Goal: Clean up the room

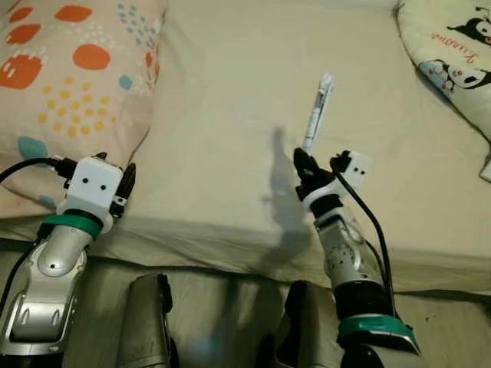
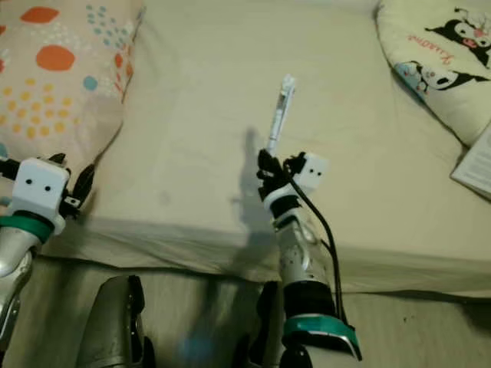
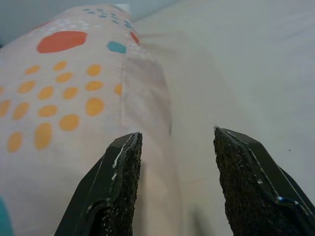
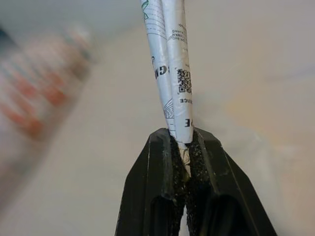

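Note:
My right gripper (image 1: pixel 307 163) is shut on a thin white printed packet (image 1: pixel 316 113), folded lengthwise, which sticks up and away from the fingers above the cream bed sheet (image 1: pixel 222 100). The right wrist view shows the packet (image 4: pixel 173 64) pinched between both black fingers (image 4: pixel 197 162), with a QR code and small print on it. My left gripper (image 3: pixel 172 162) stands open at the bed's near left edge, beside the spotted pillow (image 1: pixel 69 84), with nothing between its fingers.
A cushion with cartoon prints (image 1: pixel 453 54) lies at the back right of the bed. A white paper (image 2: pixel 477 165) sits near the right edge. The bed's front edge (image 1: pixel 230 257) runs across, with my legs (image 1: pixel 146 322) below it.

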Robot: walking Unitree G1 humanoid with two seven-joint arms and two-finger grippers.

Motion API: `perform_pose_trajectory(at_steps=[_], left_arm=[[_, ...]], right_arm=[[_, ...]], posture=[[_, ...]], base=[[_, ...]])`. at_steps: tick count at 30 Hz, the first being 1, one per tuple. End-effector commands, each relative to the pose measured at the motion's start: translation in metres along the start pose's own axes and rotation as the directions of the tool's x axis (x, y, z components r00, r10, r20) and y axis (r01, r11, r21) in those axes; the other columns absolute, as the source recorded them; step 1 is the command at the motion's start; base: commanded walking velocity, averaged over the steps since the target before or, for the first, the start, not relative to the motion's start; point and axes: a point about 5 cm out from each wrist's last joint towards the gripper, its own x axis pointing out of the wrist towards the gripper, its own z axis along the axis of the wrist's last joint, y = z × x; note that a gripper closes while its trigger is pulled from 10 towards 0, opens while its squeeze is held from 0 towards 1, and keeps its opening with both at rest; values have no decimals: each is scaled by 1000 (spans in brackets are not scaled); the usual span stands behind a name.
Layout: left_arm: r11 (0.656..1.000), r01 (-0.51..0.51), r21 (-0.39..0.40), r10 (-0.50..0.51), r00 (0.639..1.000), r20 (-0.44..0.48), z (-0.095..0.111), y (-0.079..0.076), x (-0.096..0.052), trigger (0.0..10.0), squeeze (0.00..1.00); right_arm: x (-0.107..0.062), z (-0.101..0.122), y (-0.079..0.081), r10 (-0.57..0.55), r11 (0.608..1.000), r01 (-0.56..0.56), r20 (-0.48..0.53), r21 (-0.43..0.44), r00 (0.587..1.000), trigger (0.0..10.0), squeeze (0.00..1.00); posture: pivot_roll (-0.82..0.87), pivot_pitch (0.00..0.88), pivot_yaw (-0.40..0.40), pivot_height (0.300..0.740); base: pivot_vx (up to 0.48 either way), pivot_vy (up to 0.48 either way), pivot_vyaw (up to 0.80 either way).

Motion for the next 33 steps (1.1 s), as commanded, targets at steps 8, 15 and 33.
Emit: perform_pose_trajectory(at_steps=[8,15,33], left_arm=[[1000,21,3,-21,1000,-21,-8,-7,-6,10000,0],[1000,14,2,-14,1000,-26,-9,-7,-10,10000,0],[1000,10,2,-10,999,-41,-12,-9,-17,10000,0]], right_arm=[[-17,-55,-8,-192,929,95,-244,-358,951,0,0],[-7,-65,10,-247,889,101,-280,-447,928,0,0],[21,-33,19,-288,868,202,-128,-454,949,10000,1000]], posture=[[239,155,-32,495],[262,165,-43,495],[266,205,-43,495]], base=[[0,0,0],[0,0,0],[0,0,0]])
